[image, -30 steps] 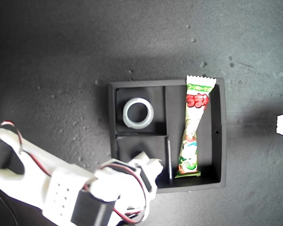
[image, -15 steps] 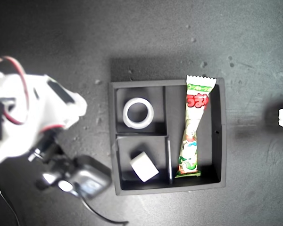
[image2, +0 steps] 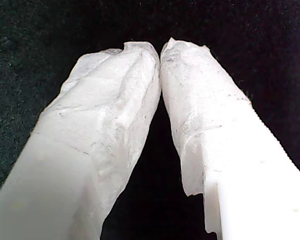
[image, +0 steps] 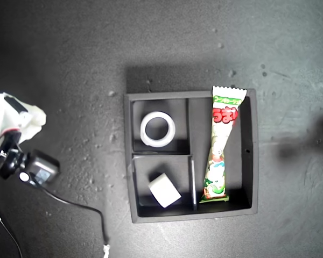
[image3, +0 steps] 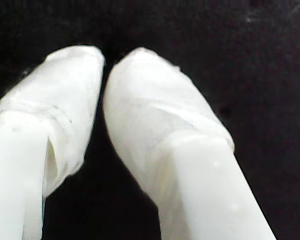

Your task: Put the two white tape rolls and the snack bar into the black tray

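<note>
The black tray [image: 254, 161] sits square on the dark table [image: 70, 80], somewhat toward the exterior view's right. In its upper small compartment the wider white tape roll [image: 158, 129] lies flat, hole facing up, clear of the walls. In the lower small compartment the smaller tape roll [image: 164, 190] is tipped on its side and angled, so its core cannot be seen. The snack bar [image: 221, 146] lies along the long compartment on the exterior view's right side, its upper crimped end resting over the tray's top wall and its lower end down near the bottom wall. In the first wrist view, the fingers of my first gripper [image2: 161, 50] are clenched, tips touching, with nothing between them and only dark table beyond. In the second wrist view, the fingers of my second gripper [image3: 106, 59] are drawn close with a thin dark gap at the tips, holding nothing. An arm [image: 11, 121] shows at the exterior view's left edge, well apart from the tray, with a black camera module [image: 37, 169] and a cable [image: 86, 209] trailing across the table; which arm it is I cannot tell.
</note>
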Robot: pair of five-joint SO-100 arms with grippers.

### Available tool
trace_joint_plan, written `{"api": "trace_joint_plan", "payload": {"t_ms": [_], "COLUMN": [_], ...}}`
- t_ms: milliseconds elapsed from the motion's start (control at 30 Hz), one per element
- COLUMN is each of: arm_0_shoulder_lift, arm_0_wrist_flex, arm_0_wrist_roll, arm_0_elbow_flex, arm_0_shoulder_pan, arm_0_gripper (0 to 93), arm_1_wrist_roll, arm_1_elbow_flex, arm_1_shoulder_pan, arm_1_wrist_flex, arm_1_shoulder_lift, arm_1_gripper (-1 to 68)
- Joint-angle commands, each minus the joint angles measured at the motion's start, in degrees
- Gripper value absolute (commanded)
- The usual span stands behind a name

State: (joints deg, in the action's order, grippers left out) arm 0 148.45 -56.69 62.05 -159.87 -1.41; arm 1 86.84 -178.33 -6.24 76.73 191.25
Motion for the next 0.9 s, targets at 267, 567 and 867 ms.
{"api": "trace_joint_plan", "payload": {"t_ms": [267,567,867], "arm_0_shoulder_lift": [45.4,45.2,45.6], "arm_0_wrist_flex": [-9.8,-8.7,-23.1], "arm_0_wrist_roll": [-0.6,-7.8,13.7], "arm_0_elbow_flex": [-20.0,-20.0,-20.0], "arm_0_shoulder_pan": [-5.4,-5.6,-5.0], "arm_0_gripper": [0.0,2.2,2.4], "arm_1_wrist_roll": [-29.2,-28.9,-28.8], "arm_1_elbow_flex": [-0.7,-0.7,-0.7], "arm_1_shoulder_pan": [3.8,3.2,3.2], "arm_1_wrist_flex": [-0.2,-0.2,-0.2], "arm_1_shoulder_lift": [0.6,0.6,0.6], "arm_1_gripper": [-0.1,0.0,0.0]}}
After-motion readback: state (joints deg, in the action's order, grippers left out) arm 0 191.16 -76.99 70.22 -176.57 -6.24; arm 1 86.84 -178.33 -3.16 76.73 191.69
